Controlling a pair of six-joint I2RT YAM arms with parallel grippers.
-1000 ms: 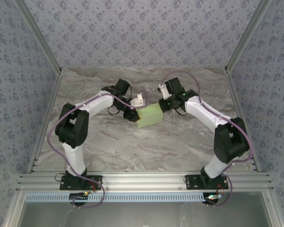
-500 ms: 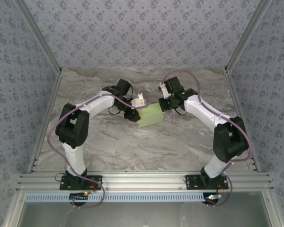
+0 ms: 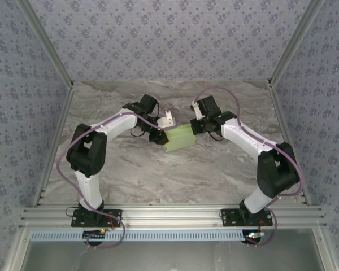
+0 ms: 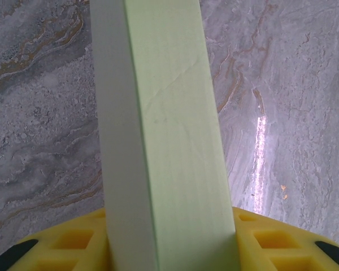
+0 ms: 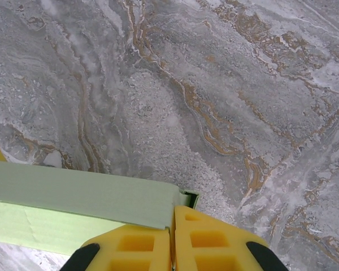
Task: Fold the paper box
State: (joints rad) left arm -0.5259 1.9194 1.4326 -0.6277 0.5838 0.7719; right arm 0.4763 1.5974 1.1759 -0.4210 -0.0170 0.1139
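Top view: pale-green flat card box [image 3: 179, 138] over grey marbled tabletop [image 3: 158, 175]. Wrist views: left gripper [image 4: 169, 228] clamps box; right gripper [image 5: 172, 228] closed at corner.

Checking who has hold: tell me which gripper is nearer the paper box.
Left. The left gripper is clamped on one end of the paper box, with the card between its fingers. The right gripper is shut at the opposite end's corner, beside it; contact is unclear.

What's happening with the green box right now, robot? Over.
Left end effector clamped on pale green folded card box. Right end effector shut at box's other end. Nothing blocking on grey marble tabletop.
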